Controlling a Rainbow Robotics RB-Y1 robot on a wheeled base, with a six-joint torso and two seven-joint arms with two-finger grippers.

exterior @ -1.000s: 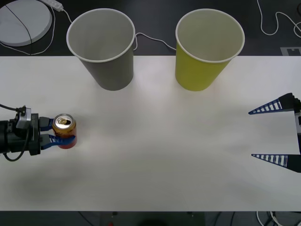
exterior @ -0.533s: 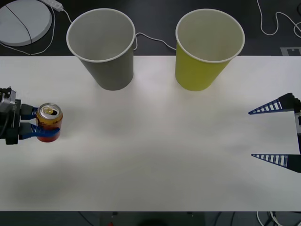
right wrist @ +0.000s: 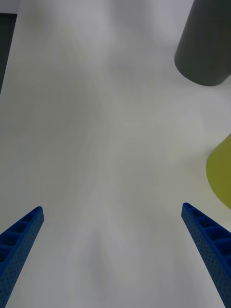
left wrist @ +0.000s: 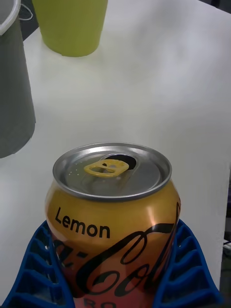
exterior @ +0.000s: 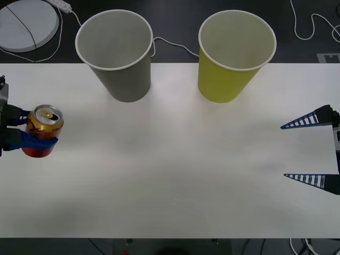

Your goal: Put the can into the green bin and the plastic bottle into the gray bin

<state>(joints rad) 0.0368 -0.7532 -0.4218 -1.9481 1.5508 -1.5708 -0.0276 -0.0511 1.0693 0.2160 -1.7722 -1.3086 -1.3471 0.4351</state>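
The orange-red can (exterior: 45, 121), gold top with pull-tab, hangs above the table's far left edge, and my left gripper (exterior: 44, 133) is shut on it. In the left wrist view the can (left wrist: 113, 211) sits upright between the blue fingers (left wrist: 45, 272). The gray bin (exterior: 125, 82) stands at the back left of centre, with the green bin (exterior: 223, 82) to its right. Both also show beyond the can, the gray bin (left wrist: 12, 96) nearer than the green bin (left wrist: 70, 24). My right gripper (exterior: 283, 151) rests open at the right edge. The plastic bottle is out of view.
A white round disc (exterior: 26, 24) and cables (exterior: 170, 43) lie on the dark floor behind the table (exterior: 175, 175). In the right wrist view the open right gripper (right wrist: 111, 208) faces bare tabletop, with the gray bin (right wrist: 204, 43) and the green bin (right wrist: 221, 173) off to one side.
My left gripper has carried the can upward. The right arm and both bins have stayed still.
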